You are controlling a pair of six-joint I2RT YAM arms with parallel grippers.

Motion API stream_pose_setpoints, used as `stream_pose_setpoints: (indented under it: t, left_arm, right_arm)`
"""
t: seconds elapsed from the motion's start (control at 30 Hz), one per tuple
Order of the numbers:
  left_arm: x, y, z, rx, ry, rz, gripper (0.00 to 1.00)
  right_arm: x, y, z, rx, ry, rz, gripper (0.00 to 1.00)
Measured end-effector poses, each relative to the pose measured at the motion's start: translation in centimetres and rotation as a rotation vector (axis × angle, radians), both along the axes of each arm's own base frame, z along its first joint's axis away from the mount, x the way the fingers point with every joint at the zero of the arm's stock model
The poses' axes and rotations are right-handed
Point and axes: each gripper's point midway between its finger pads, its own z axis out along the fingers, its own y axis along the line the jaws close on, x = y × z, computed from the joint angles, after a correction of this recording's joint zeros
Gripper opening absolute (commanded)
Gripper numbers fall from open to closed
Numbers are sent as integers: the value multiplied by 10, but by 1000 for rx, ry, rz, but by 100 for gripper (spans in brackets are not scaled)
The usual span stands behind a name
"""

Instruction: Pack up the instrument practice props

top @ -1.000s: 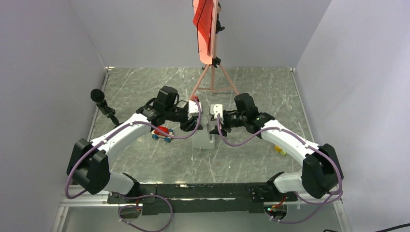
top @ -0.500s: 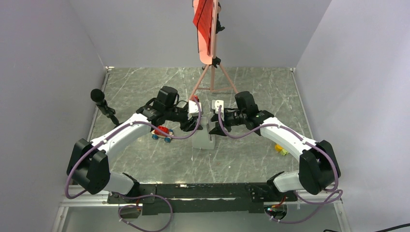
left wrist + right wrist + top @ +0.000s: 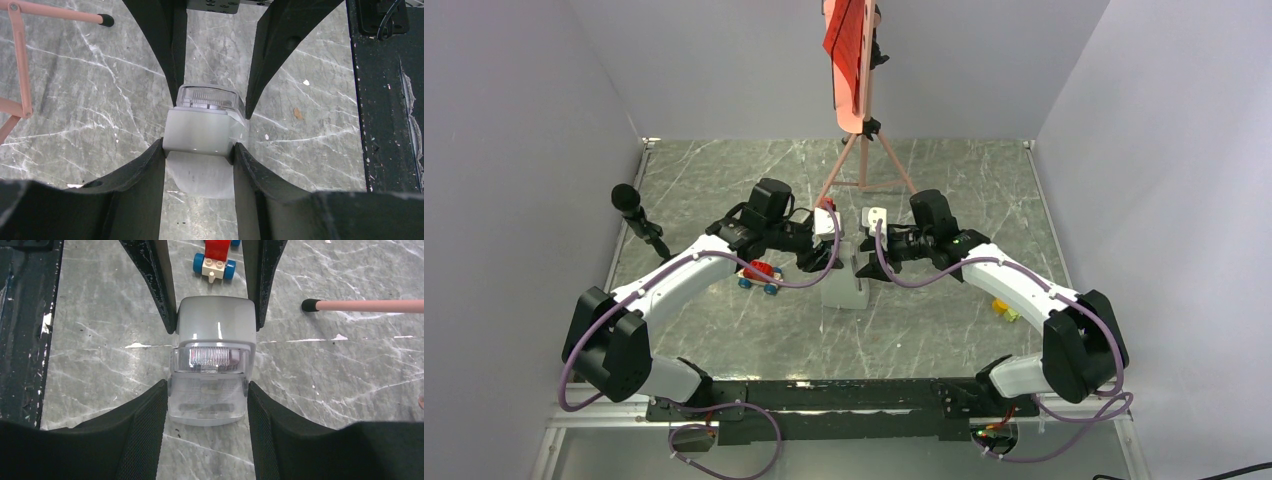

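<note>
Found left jaws and right jaws each part-open, clamped on the metronome (image 3: 844,292) standing mid-way on the surface (image 3: 754,340), with only a slight resettling of the right arm (image 3: 1014,282) since a second ago; judged gripped, awaiting lift for packing.

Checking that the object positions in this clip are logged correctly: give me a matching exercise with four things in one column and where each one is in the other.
Things:
1. metronome
2. music stand
3. toy car
4. microphone

Places:
A. by the left edge of the table
B. standing on its tripod at the far middle
C. gripped by both the left gripper and the right gripper
D. lying just left of the metronome

Pairs: 1-C, 2-B, 3-D, 4-A
</note>
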Motion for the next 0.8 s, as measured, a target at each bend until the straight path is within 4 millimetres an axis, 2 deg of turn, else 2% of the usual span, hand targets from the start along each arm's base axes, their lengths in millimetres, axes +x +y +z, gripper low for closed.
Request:
stream_pose_setpoints:
  t: [0.8]
  left_arm:
    - [1, 2, -1, 2, -16, -14, 1]
  right_arm:
    - [3, -4, 0, -2, -48, -6, 0]
